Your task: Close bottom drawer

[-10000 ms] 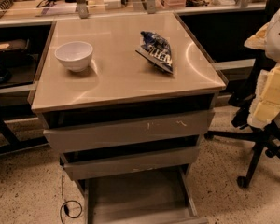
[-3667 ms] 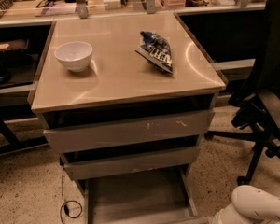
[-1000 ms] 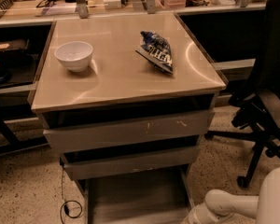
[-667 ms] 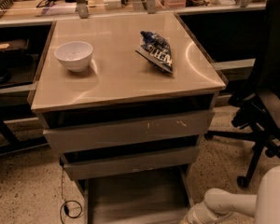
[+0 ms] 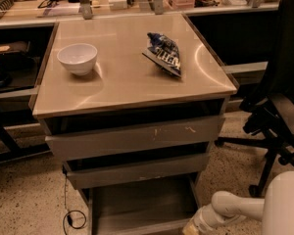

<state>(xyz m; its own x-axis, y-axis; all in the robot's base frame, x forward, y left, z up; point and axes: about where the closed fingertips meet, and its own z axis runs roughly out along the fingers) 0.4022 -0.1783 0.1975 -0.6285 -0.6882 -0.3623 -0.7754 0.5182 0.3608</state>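
We are at the approach: the arm's white end effector sits low by the right side of the grey metal bottom drawer — its fingers apart or together, we cannot tell. The drawer stands pulled out beneath the wider middle front, its flat tray bare. Next, we judge, a straight push inward. The round white bowl on the tan tabletop looks empty.

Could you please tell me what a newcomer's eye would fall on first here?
The bottom drawer stands pulled out at the foot of the grey cabinet, with the gripper low at its right edge. On the cabinet's top sit a white bowl, left, and a blue snack bag, right.
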